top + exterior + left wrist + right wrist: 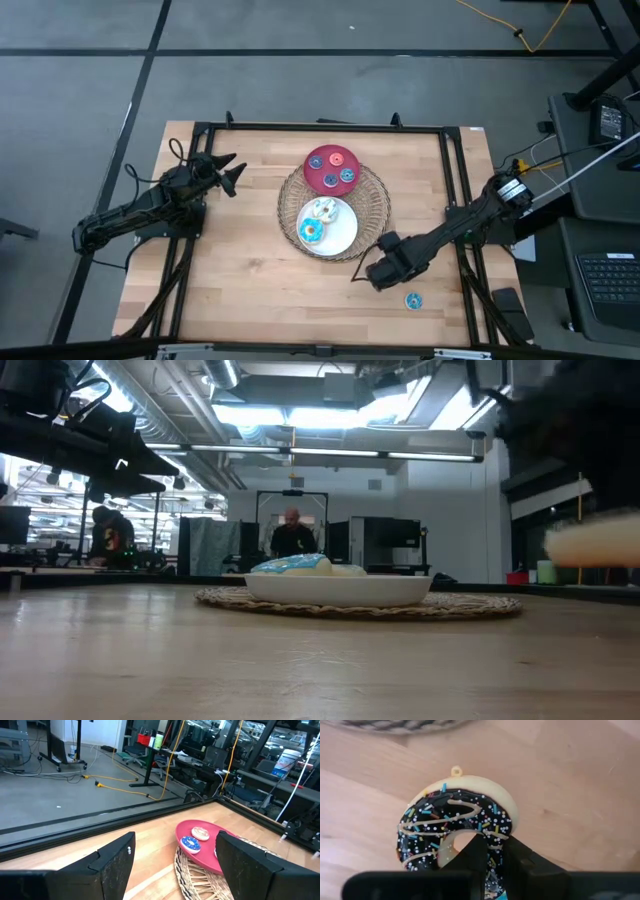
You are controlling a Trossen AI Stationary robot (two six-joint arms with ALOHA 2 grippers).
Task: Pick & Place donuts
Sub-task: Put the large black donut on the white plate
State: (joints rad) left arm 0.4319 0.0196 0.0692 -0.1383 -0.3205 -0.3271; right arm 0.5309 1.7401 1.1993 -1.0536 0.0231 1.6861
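right gripper (487, 857): raised above the bare wood just off the near-right edge of the wicker tray (372, 225), fingers pinched through the hole and over the rim of the dark brown donut (455, 832). Grabbing one wall of the ring makes sense, it's probably the only thin bit that fits between the fingers.
dark brown donut: held above the table (240, 290), icing and sprinkles up, lifted as far as I can tell.
left gripper (232, 172): parked at the table's left side, fingers spread wide, holding nothing, pointed toward the plates. Looks like it's just waiting out of the way.
red plate (331, 169): sits on the tray's far part with a few small donuts on it.
white plate (345, 235): on the tray's near part, with a blue-iced donut (310, 232) and a white-sprinkled one (323, 209).
stray blue donut (413, 300): alone on the wood near the front-right corner, just beyond the right gripper, probably next up.
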